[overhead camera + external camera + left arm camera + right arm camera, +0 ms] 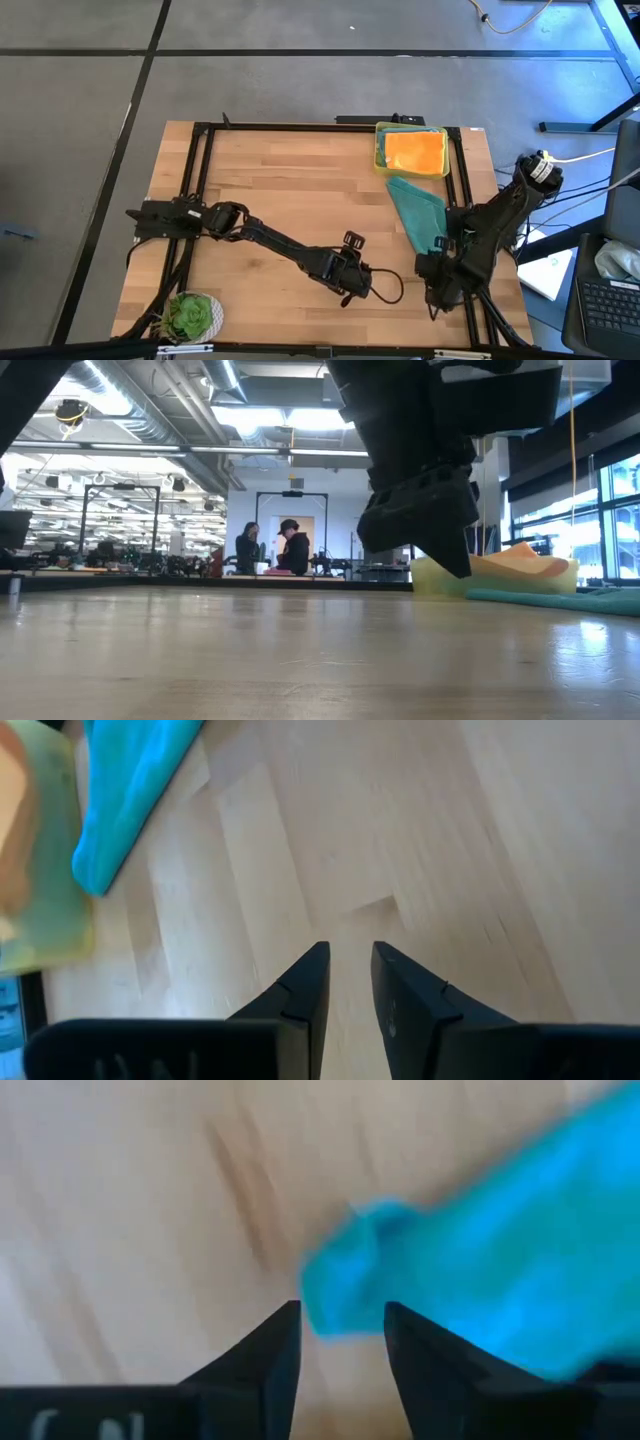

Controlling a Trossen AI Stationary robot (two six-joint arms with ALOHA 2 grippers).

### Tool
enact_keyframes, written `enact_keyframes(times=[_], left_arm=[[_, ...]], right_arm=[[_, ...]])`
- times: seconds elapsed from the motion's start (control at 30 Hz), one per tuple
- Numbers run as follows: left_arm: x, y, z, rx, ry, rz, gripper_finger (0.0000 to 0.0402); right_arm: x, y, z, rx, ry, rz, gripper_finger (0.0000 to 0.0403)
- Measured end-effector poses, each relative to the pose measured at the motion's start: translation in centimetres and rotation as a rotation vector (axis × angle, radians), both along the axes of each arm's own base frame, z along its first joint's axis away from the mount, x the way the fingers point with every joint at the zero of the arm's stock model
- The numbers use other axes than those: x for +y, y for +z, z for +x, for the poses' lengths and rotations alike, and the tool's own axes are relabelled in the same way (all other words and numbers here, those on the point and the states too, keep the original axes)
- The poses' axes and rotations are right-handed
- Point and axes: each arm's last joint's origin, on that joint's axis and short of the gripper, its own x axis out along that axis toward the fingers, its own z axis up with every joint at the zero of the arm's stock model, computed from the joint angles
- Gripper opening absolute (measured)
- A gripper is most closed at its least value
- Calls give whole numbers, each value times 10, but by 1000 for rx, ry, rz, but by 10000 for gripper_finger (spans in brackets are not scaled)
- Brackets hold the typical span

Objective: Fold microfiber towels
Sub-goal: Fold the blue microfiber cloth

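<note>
Teal towel laid on tabletop beside yellow tray holding orange towel; plant at corner; left gripper narrowly parted, empty; right gripper parted, empty, at teal towel's tip.

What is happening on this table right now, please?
Two dark robot arms are working on soft microfiber towels at a wooden table. A folded orange towel lies in the yellow plastic tray at the far right corner. A teal towel lies folded on the wood just in front of the tray. The right gripper is open, with a corner of the teal towel just ahead of its fingers. The left gripper is over bare wood near the middle front, jaws slightly apart and holding nothing.
</note>
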Motion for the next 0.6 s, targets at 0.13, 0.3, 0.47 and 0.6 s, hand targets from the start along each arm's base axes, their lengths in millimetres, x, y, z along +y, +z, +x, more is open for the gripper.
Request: enact_keyframes(times=[0.13,0.3,0.47,0.6], left_arm=[[-2,-1,-3,9,12,-1,70],[-3,-1,-3,11,14,-2,70],[-3,-1,-3,11,14,-1,70],[-3,-1,-3,11,14,-1,70]], right_arm=[[8,-4,-2,-110,31,-10,148],[7,-16,-7,-118,-16,16,149],[3,-24,-14,-95,-31,-6,149],[2,-26,-18,-86,-25,-23,149]])
